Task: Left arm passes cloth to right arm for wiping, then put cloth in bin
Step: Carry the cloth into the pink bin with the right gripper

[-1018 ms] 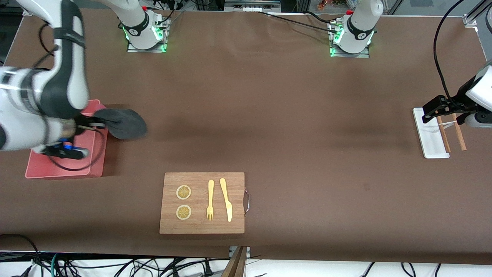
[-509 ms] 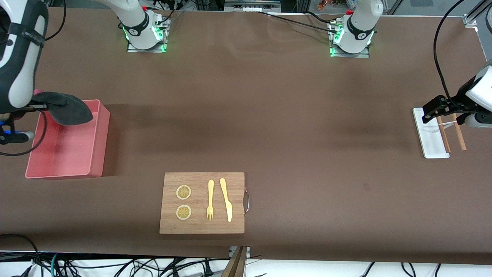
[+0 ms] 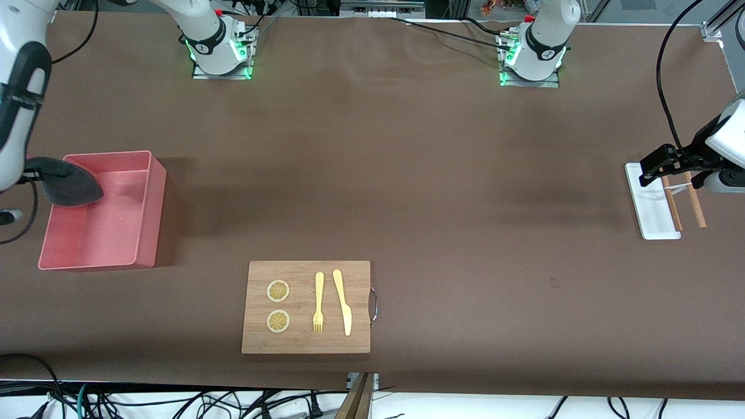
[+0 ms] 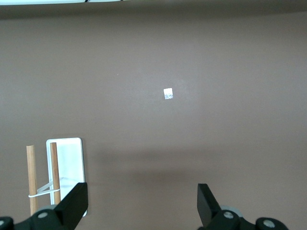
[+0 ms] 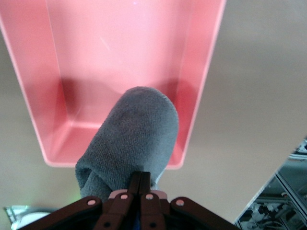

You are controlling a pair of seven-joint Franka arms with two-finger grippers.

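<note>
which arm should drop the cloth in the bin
Right. The right gripper is shut on the cloth, already over the bin. The left gripper waits open over the white tray.

The left gripper (image 4: 139, 206) hangs over the plain brown table cover (image 4: 192, 57), its two black fingers (image 4: 73, 203) spread wide with nothing between them. Under one finger a small flat white rectangular tray (image 4: 67, 165) carries two slim wooden sticks (image 4: 31, 177) joined by a pale band. A tiny white square scrap (image 4: 168, 94) lies well apart from the tray.
</note>
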